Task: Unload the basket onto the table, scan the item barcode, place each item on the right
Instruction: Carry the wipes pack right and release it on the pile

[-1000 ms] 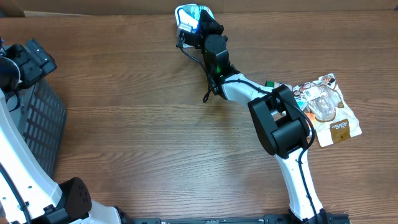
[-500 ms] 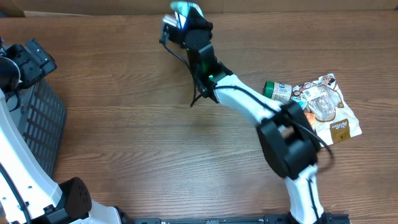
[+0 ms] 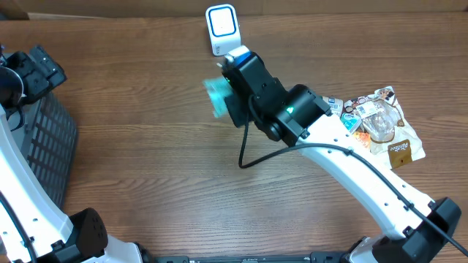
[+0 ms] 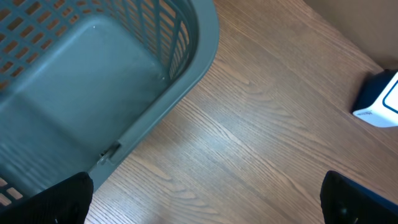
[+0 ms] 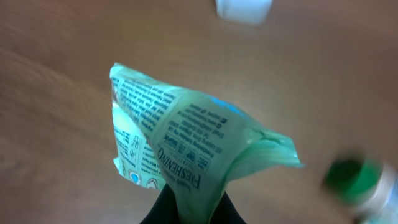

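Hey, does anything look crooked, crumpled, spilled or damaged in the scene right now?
Only the green packet stands out. The right gripper pinches it by one end, so it is bunched and creased, with part of its print folded over. The scanner stands upright, and nothing looks spilled.

"FRESHENING" in dark capitals on the pale green packet (image 5: pixel 186 149), its smaller print too blurred
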Available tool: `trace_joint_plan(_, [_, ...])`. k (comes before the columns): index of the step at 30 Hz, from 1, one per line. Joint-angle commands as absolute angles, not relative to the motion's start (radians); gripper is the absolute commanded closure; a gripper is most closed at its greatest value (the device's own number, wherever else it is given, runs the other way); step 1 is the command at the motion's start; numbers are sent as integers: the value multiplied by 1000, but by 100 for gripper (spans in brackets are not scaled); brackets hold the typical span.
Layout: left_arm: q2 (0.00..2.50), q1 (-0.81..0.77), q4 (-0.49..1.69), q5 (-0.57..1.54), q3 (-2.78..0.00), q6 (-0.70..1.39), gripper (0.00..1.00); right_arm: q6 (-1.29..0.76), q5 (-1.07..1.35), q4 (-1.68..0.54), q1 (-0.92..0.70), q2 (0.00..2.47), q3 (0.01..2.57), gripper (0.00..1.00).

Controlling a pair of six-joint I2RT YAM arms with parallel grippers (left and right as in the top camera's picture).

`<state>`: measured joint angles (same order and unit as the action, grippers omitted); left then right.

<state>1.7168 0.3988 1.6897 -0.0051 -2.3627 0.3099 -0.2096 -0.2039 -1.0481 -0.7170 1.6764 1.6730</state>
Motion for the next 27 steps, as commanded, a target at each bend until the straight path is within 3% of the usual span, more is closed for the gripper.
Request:
trace_joint_plan(1, [1708,392,1689,-10,-2374,292,0,-450,-133,-1162,-636,1668,1654,96])
trace_joint_plan(7, [1708,392,1689,-10,-2374,292,0,-536,-125,-1248,-304,1670,1533,96])
trace_joint_plan(17, [1708,392,1689,-10,-2374,292,0,-519,-20,-1169,2,1672,1354,96])
trace_joint_plan(20, [1708,392,1689,-10,-2374,292,0,-512,-20,-1188,38,1673,1345,77])
trace_joint_plan(21, [1708,392,1689,-10,-2374,292,0,-492,-16,-1191,41,1673,1345,61])
trace_joint_plan(22, [1708,392,1689,-10,-2374,292,0,-456,4,-1192,41,1673,1345,52])
trace_joint_plan(27, [1708,392,1689,-10,-2374,292,0,-316,166,-1192,39,1663,1361,41])
